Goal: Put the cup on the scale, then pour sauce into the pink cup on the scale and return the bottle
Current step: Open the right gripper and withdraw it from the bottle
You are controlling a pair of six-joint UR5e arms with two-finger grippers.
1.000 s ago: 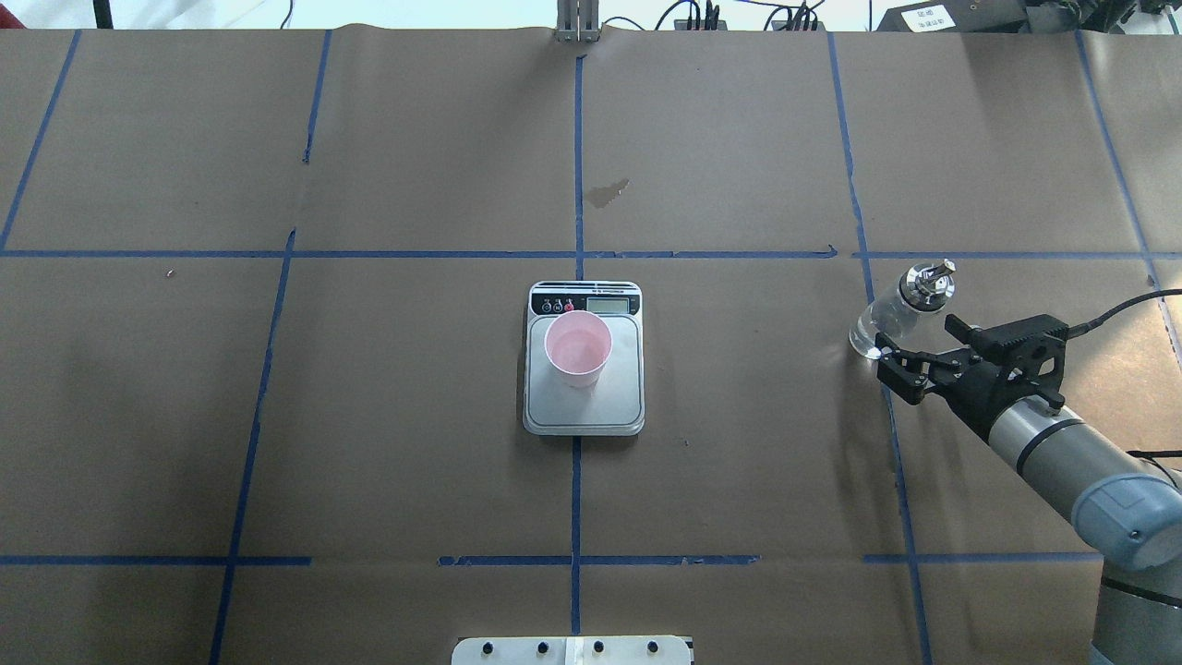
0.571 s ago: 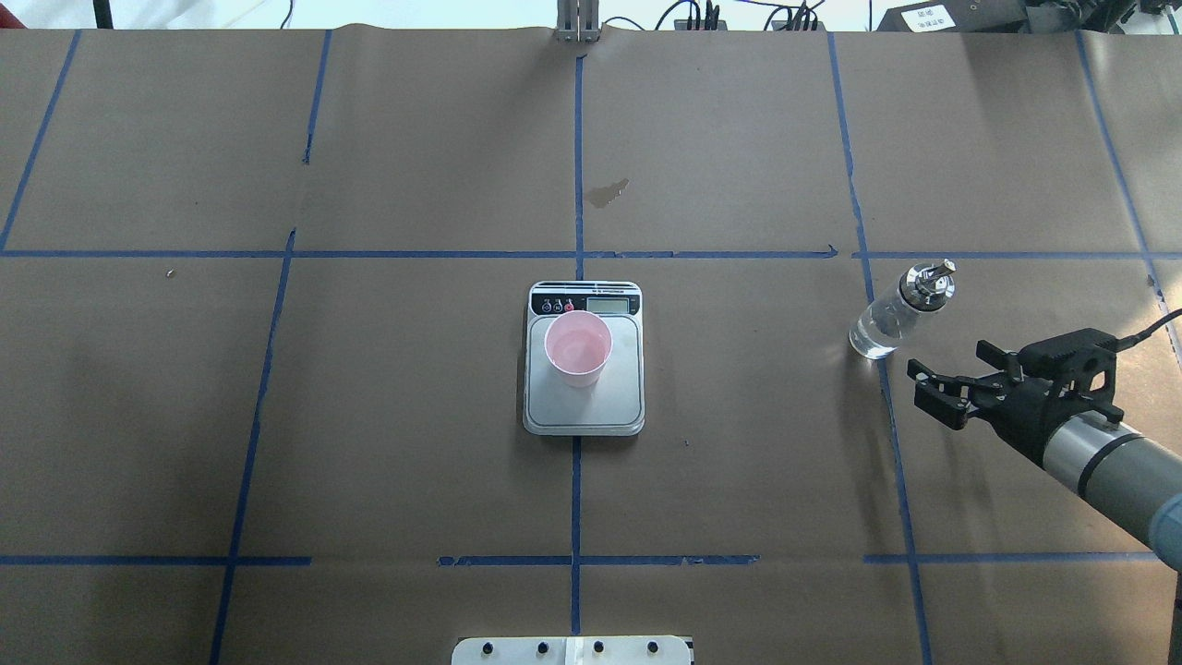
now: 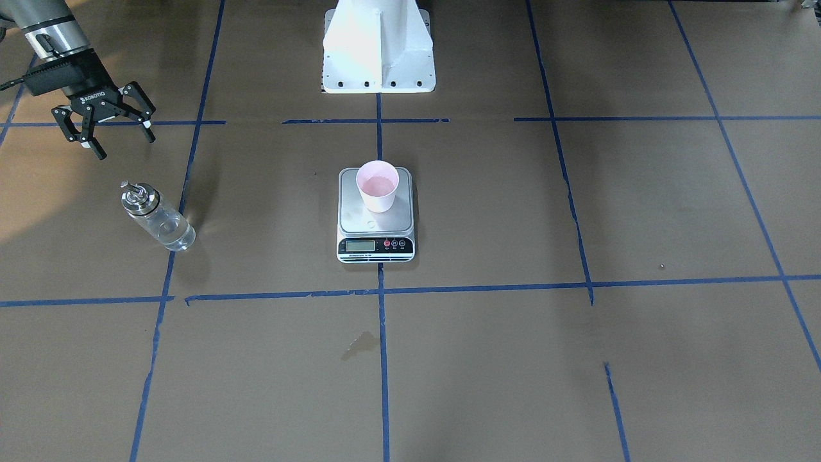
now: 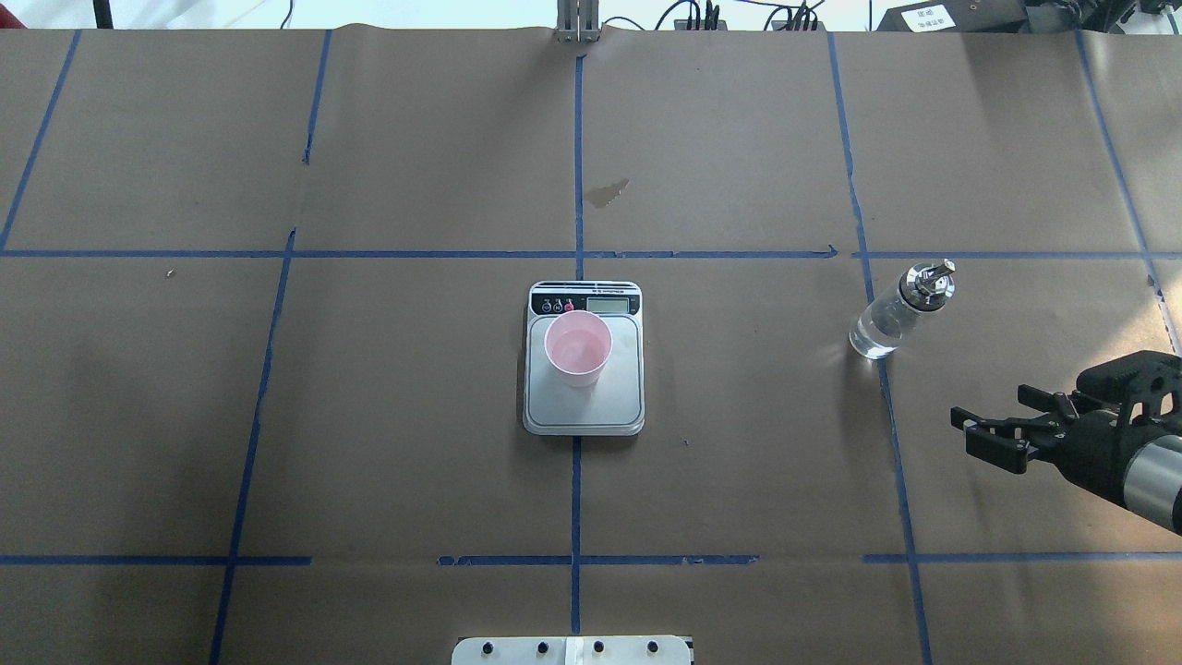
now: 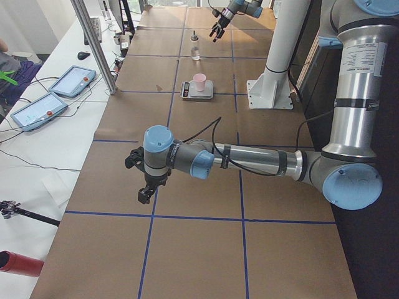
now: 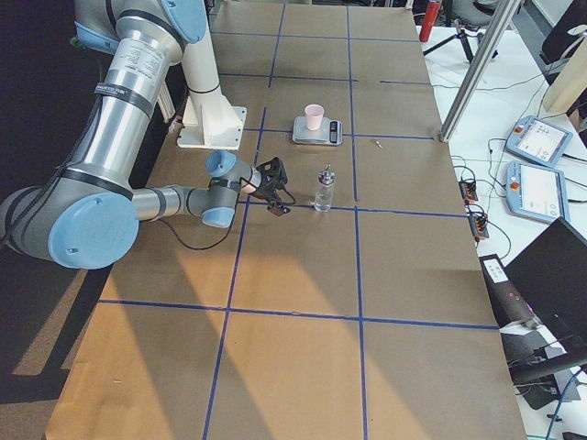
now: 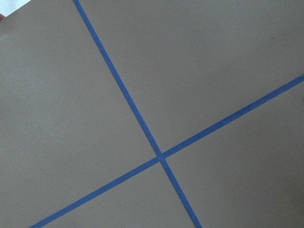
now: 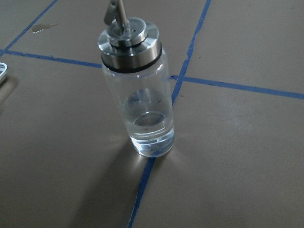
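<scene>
Cup: I see the pink cup (image 4: 578,348) standing upright on the scale (image 4: 584,409), in the middle of its plate. It is right way up, with its open top facing up.

Scale: It lies flat in the middle of the surface (image 4: 416,166), on a blue tape line (image 4: 576,166).

Bottle: The clear bottle (image 4: 891,312) stands upright on the surface, on the robot's right side, well apart from the scale. Its base sits on another blue tape line. Its silver cap is on top.

Sauce: A little clear sauce (image 8: 150,138) sits low in the bottle. I cannot tell for sure if any is in the cup.

Right gripper: My right gripper (image 3: 124,145) has its two fingers spread wide and has hold of nothing. It hangs near the bottle, on the side toward the robot's base, and does not touch it. Its wrist camera looks right at the bottle.

Left gripper: My left gripper (image 5: 144,194) is far from the scale, out over bare brown paper. I only see it from the side camera, so I cannot tell if it is wide or closed.

Surface: Brown paper with blue tape lines, and one small dark stain (image 4: 608,192).
</scene>
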